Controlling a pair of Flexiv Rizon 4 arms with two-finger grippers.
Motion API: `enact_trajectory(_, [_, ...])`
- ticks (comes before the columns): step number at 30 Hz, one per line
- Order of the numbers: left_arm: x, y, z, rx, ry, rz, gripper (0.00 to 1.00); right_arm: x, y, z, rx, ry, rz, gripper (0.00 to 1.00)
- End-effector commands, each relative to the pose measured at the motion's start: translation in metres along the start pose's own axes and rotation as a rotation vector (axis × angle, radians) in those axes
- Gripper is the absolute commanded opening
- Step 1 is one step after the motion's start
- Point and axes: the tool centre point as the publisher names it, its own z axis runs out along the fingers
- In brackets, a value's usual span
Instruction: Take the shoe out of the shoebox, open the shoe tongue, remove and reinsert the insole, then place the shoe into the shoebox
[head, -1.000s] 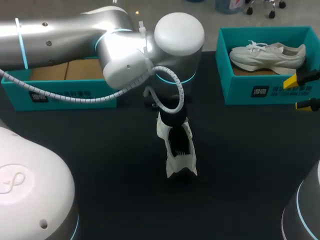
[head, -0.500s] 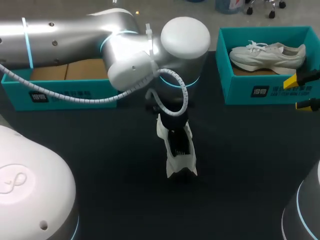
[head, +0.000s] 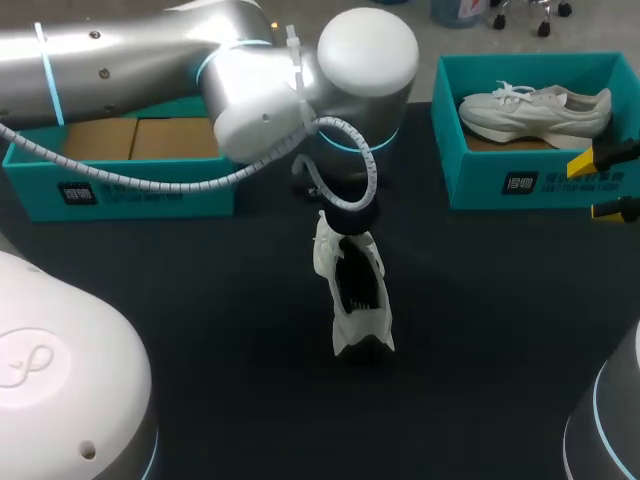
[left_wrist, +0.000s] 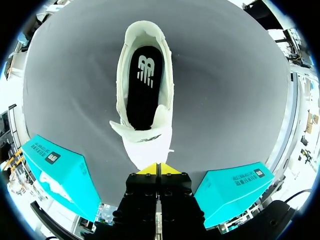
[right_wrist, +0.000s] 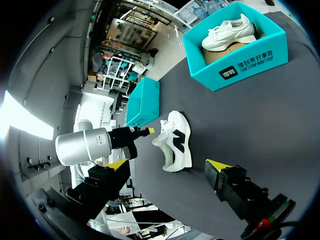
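A white shoe (head: 358, 295) lies in the middle of the black table, its black insole (left_wrist: 144, 85) showing inside. My left arm reaches over from the left. Its gripper (head: 348, 228) hangs above the shoe's toe end, shut on nothing, yellow tips pressed together (left_wrist: 159, 169). The right wrist view shows that gripper (right_wrist: 148, 131) at the shoe (right_wrist: 176, 142) from the side. My right gripper (head: 604, 186) stands open at the table's right edge, apart from the shoe (right_wrist: 166, 165), nothing between its fingers.
A teal shoebox (head: 520, 180) at the back right holds a second white shoe (head: 535, 110). Another teal shoebox (head: 120, 185) stands at the back left behind my left arm, with only its brown floor (head: 140, 140) showing inside. Bare black tabletop lies around the shoe.
My left arm's wrist has risen and drawn back slightly, away from the shoe. The shoe and the right gripper have stayed in place.
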Motion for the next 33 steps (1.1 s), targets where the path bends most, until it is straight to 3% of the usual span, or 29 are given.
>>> enact_trajectory(1, [-0.011,-0.004,0.013,0.024,0.015,0.019,0.0,0.0,0.0,0.0,0.001,-0.002,0.001,1.0])
enact_trajectory(11, [-0.002,-0.031,0.021,0.08,0.029,0.05,0.0,0.0,0.0,0.0,0.001,-0.002,0.001,1.0])
enact_trajectory(16, [0.001,-0.023,0.016,0.07,0.027,0.044,0.0,0.0,0.0,0.0,0.001,-0.002,0.001,1.0])
enact_trajectory(23, [-0.026,-0.004,0.014,0.049,0.0,0.048,0.0,0.0,0.0,0.0,0.001,-0.002,0.001,1.0])
enact_trajectory(28, [-0.044,-0.009,0.02,0.062,-0.007,0.086,0.0,0.0,0.0,0.0,0.001,-0.002,0.001,1.0])
enact_trajectory(33, [-0.048,-0.014,0.022,0.065,-0.007,0.098,0.0,0.0,0.0,0.0,0.001,-0.002,0.001,1.0])
